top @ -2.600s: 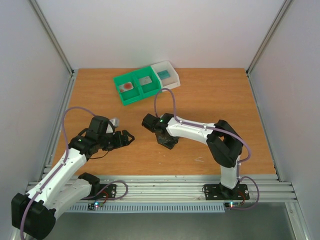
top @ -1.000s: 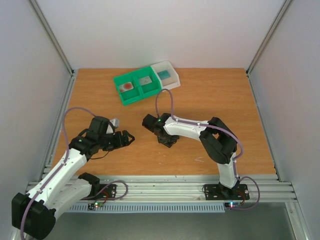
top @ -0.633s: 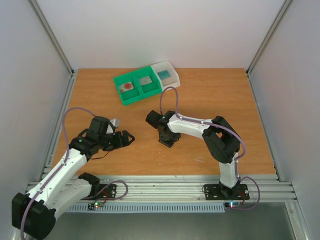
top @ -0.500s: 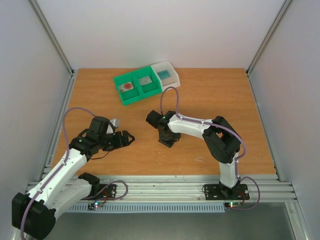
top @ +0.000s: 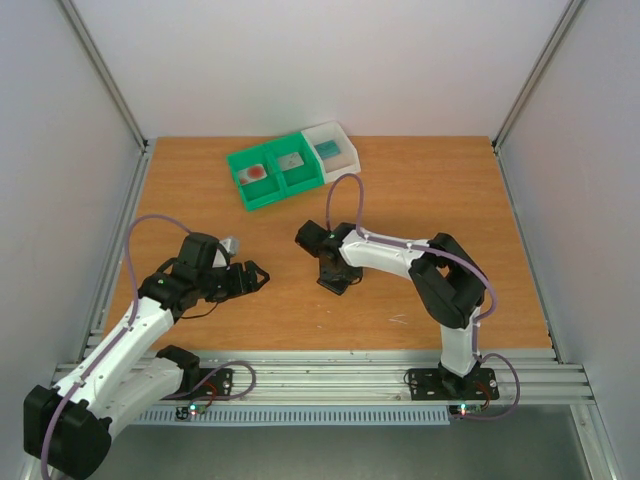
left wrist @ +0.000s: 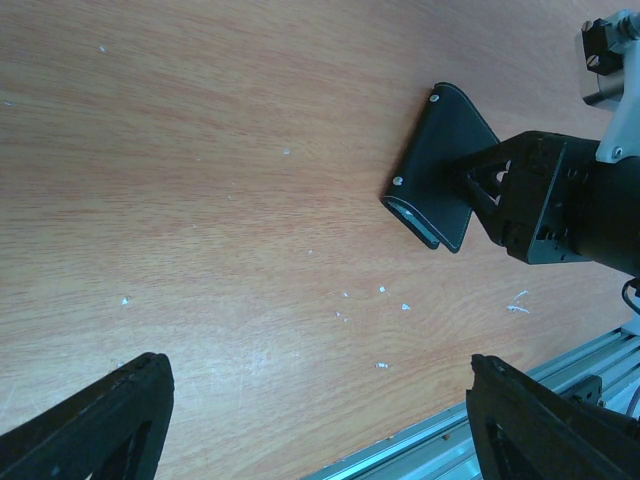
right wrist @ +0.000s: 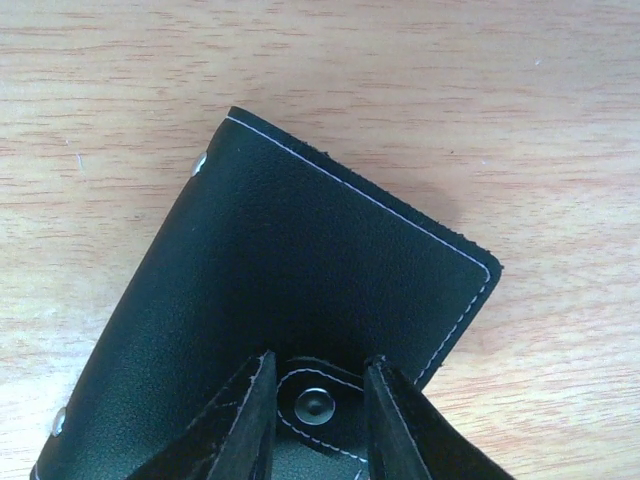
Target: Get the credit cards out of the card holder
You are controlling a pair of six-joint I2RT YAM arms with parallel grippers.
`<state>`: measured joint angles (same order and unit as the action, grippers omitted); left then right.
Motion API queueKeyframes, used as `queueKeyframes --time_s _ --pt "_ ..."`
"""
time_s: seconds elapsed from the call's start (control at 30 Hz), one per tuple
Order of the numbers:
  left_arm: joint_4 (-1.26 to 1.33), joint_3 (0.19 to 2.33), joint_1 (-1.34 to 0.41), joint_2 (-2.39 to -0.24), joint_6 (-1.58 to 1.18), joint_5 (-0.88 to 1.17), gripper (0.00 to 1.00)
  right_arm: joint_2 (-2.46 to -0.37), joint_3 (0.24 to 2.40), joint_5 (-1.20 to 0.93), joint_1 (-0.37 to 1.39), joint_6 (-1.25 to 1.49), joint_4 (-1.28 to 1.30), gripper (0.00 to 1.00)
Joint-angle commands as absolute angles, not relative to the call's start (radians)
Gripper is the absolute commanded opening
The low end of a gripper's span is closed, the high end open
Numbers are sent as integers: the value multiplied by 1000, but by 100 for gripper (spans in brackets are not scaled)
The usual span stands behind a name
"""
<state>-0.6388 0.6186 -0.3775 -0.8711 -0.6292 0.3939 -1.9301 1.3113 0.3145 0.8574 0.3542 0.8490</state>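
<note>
Jaws on my right gripper point(right wrist: 318, 362) stand narrow, closing over the clasp tab point(right wrist: 316, 405) of the card holder point(right wrist: 300, 260), one finger at each side of the snap. My right wrist view cuts both fingers off at its lower edge. The card holder is folded closed, black side up, on the table point(top: 440, 200) near its middle. Its inside is hidden from me. At one end a pale strip shows in my left wrist view, but whether that is a card or lining I cannot tell.

My left gripper point(left wrist: 318, 365) is spread wide, over bare wood and apart from the card holder; only the finger ends show, in the two bottom corners.

At the far side, a green bin point(top: 270, 196) touches a white bin point(top: 349, 150). A pale card with a red blotch point(top: 256, 172) lies in the green bin's left compartment. The flat greyish piece in its right compartment is too small to make out.
</note>
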Motion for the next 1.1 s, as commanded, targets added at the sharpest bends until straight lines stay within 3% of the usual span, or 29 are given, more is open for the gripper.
queueKeyframes --time_s 0.0,0.33,1.07 --pt "-605 609 -382 -859 -634 400 81 -1943 1261 234 857 384 845 25" --pt "-605 606 -382 -866 -632 398 81 -1898 1225 212 862 309 765 1" --pt "-518 584 -388 -947 -655 433 77 -1791 1158 76 933 78 547 1"
